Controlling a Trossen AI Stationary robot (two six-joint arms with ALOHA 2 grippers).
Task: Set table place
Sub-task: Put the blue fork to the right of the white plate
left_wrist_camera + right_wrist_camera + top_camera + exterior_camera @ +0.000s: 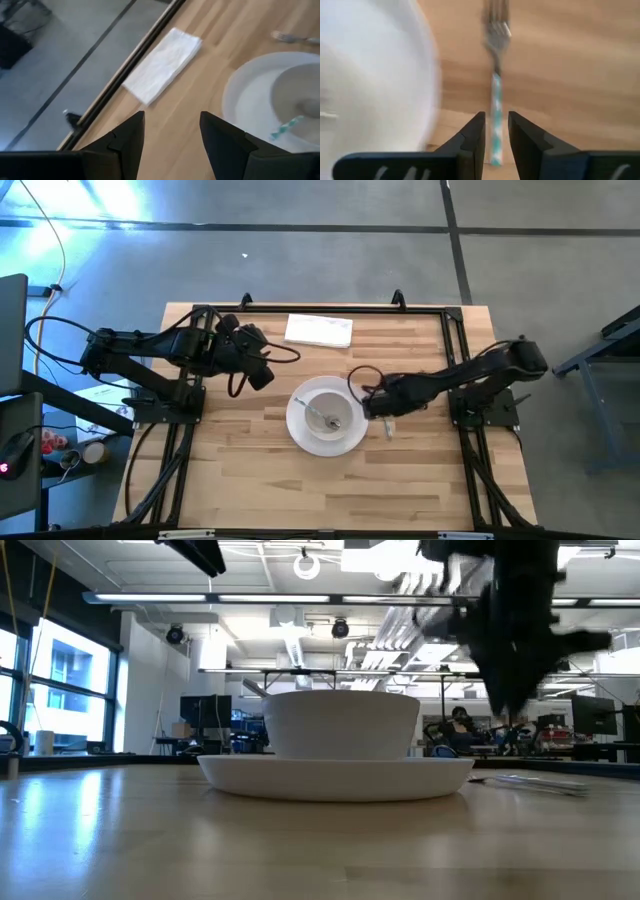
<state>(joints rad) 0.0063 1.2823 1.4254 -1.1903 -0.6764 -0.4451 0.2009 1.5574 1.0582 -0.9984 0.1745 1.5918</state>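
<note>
Two arms work the setting: right gripper (494, 137), fingers slightly apart, releases the fork (495, 75) beside the plate (300, 435); left gripper (172, 135) waits open.

My bowl (327, 409) sits on the plate (303, 432) near the middle of the table (250, 470), with the spoon (322, 417) lying in the bowl. The fork (495, 75) lies on the table just right of the plate, under my right gripper (375, 408). The folded napkin (319, 330) lies behind the plate by the far rail. My left gripper (262, 374) hangs left of the plate.
</note>
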